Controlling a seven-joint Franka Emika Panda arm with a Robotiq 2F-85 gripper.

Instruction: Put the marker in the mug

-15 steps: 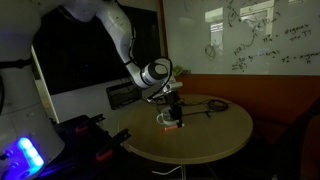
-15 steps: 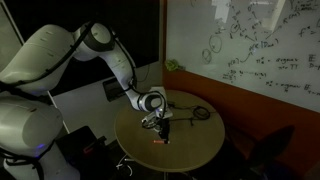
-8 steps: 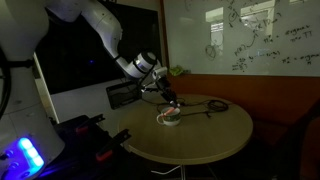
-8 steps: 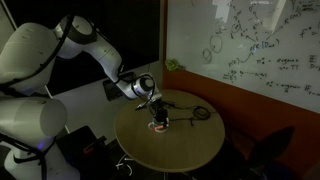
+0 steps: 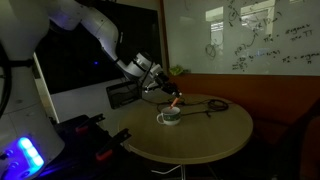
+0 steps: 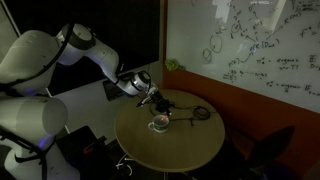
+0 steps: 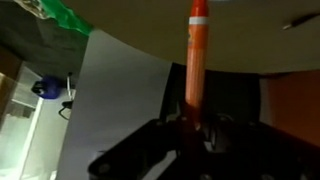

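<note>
My gripper (image 5: 163,90) hangs tilted above the round table (image 5: 210,135), a little above and to the left of the mug (image 5: 171,117). It is shut on the marker (image 5: 176,101), an orange-red stick that points down towards the mug. In the wrist view the marker (image 7: 196,55) runs up from between the closed jaws of the gripper (image 7: 190,122). The mug is a small white cup on a pale base. It also shows in an exterior view (image 6: 158,123), just below the gripper (image 6: 155,100). The mug does not show in the wrist view.
Black cables (image 5: 207,105) lie on the table behind the mug and also show in an exterior view (image 6: 196,113). A whiteboard wall (image 5: 250,40) stands behind the table. A dark chair (image 6: 262,150) stands at the table's side. A green object (image 5: 177,71) sits at the back.
The gripper has risen from low over the table and drawn back and up. It now holds the marker tilted above the mug.
</note>
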